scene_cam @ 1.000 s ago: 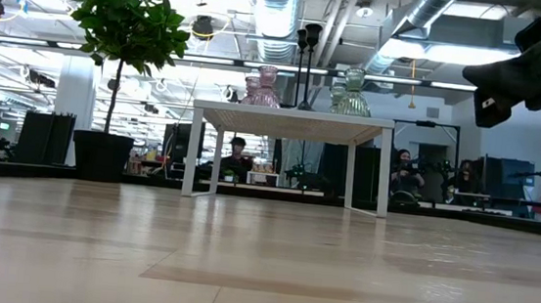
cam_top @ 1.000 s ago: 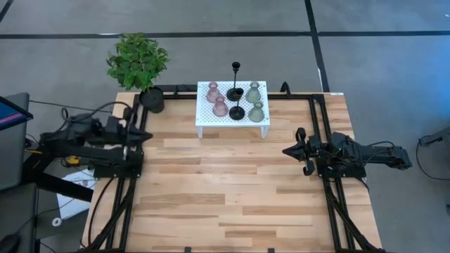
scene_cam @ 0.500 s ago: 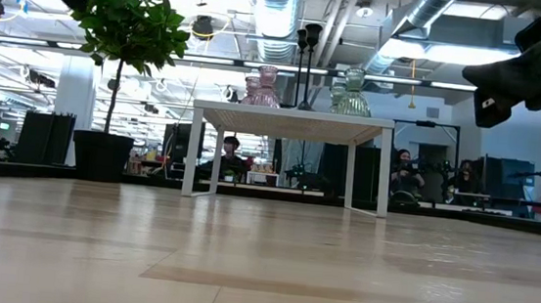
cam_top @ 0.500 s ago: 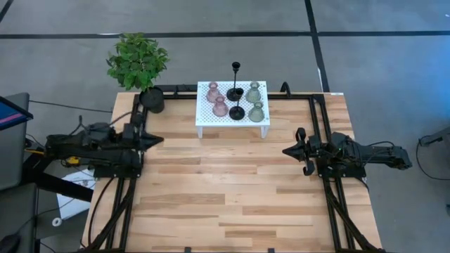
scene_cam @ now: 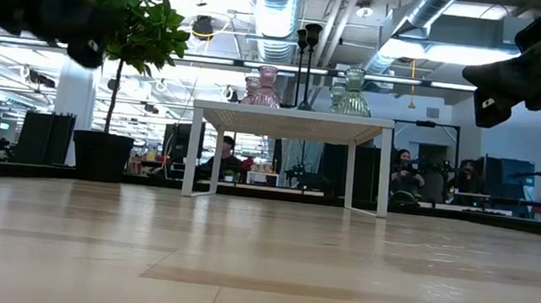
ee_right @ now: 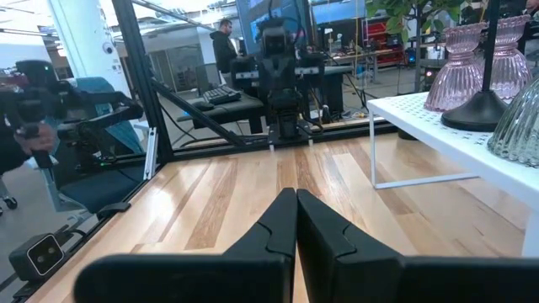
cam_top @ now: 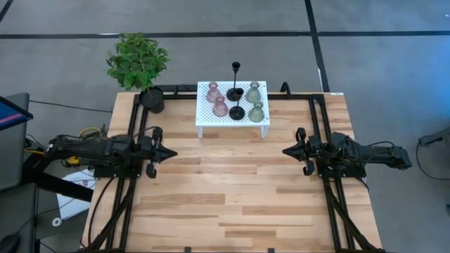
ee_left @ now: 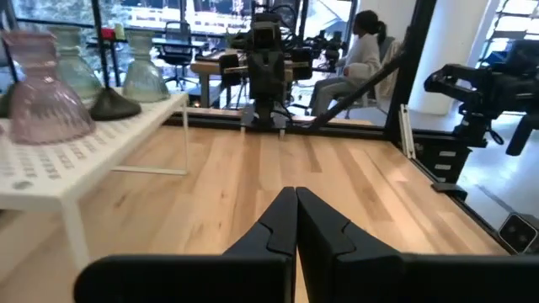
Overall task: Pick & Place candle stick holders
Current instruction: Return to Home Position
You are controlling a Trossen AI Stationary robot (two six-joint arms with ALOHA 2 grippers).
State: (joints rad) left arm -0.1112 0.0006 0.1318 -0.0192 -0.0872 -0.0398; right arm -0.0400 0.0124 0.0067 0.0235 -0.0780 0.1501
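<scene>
Over the worktop's (cam_top: 232,204) left edge the left gripper (cam_top: 171,151) hangs with its fingers pressed together, holding nothing. The right gripper (cam_top: 286,150) mirrors it at the right edge, likewise closed and empty. Farther on, at the middle of the far edge, all six candle stick holders (cam_top: 237,111) stand on the white shelf (cam_top: 211,118). The placing looks finished to me.

Overhead, table-level, 2 wrist cameras
</scene>
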